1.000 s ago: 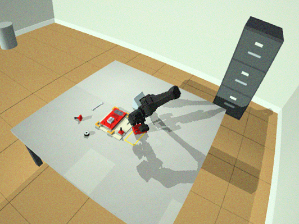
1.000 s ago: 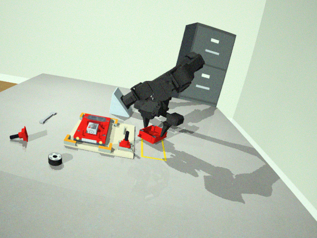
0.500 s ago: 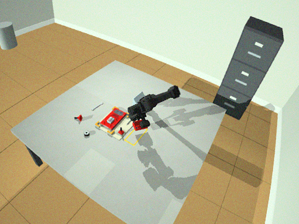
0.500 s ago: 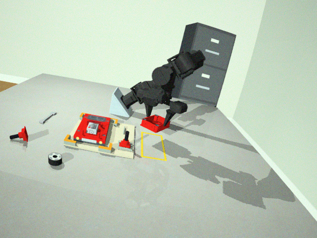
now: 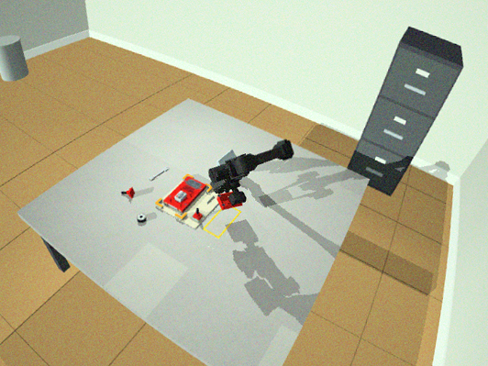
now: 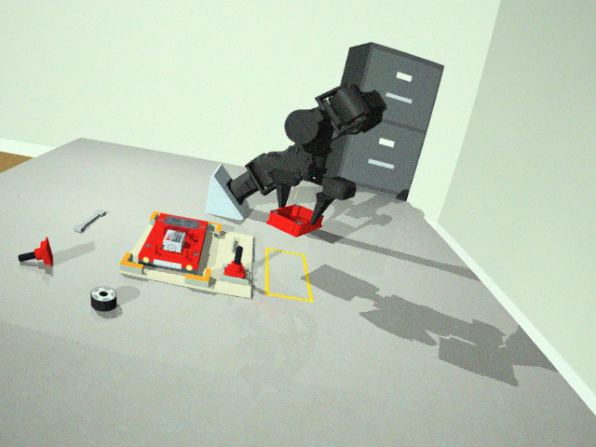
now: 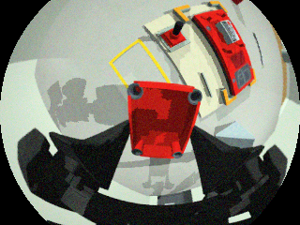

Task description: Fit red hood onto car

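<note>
Red catches the eye first at the far left of the counter (image 6: 336,385): a small red-and-black tool (image 6: 38,252) lying on its side, with a grey wrench (image 6: 89,220) behind it and a black wheel (image 6: 103,298) nearer me. Next along sits the jig (image 6: 192,277) holding the chassis (image 6: 173,242), its grey engine block (image 6: 173,238) in place; the pegs are too small for me to make out. A second red-based tool (image 6: 236,264) stands upright on the jig's right side. Beside that is a yellow outline (image 6: 287,275) marked on the counter, nothing inside it. Further right and behind, the claw (image 6: 298,215) has closed its two fingers on the sides of the hood (image 6: 294,220), which hangs well above the counter, open side up with its corner bosses showing. So I'd say the pickup is done. Carrying it across, turning it over, seating it on the pegs and backing away are all left.
</note>
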`<act>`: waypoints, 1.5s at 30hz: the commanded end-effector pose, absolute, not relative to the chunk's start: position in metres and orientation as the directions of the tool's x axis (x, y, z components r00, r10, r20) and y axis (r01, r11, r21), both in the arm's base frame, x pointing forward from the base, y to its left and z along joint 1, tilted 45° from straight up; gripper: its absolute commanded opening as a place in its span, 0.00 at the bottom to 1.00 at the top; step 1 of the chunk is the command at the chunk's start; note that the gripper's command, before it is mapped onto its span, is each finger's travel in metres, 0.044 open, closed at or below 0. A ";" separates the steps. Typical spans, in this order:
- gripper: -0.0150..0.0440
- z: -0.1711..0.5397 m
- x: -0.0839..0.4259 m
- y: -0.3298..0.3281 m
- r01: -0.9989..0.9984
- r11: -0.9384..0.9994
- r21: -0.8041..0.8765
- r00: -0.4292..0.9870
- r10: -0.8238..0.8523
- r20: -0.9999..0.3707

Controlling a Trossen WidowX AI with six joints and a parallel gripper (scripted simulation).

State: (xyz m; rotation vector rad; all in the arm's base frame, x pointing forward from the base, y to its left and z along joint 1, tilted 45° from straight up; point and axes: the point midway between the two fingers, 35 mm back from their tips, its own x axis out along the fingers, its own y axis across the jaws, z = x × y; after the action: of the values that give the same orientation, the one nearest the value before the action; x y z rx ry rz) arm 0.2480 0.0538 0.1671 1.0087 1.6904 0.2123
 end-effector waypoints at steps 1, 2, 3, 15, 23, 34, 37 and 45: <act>0.25 0.168 0.241 0.053 0.507 0.623 0.595 -0.036 0.705 -0.708; 0.25 0.167 0.241 0.053 0.507 0.623 0.595 -0.036 0.705 -0.708; 0.25 0.166 0.241 0.054 0.507 0.624 0.595 -0.036 0.705 -0.708; 0.25 0.132 0.242 0.088 0.507 0.625 0.594 -0.034 0.703 -0.711; 0.25 0.113 0.238 0.109 0.506 0.621 0.598 -0.034 0.708 -0.705; 0.65 0.114 0.238 0.108 0.501 0.627 0.596 -0.040 0.705 -0.708; 0.79 0.114 0.238 0.108 0.501 0.627 0.596 -0.040 0.705 -0.708; 1.00 0.117 0.239 0.104 0.502 0.628 0.595 -0.040 0.704 -0.709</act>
State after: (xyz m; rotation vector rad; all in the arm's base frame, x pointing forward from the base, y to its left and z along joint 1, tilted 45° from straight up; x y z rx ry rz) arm 0.2377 0.1072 0.1143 1.0019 1.6963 0.2162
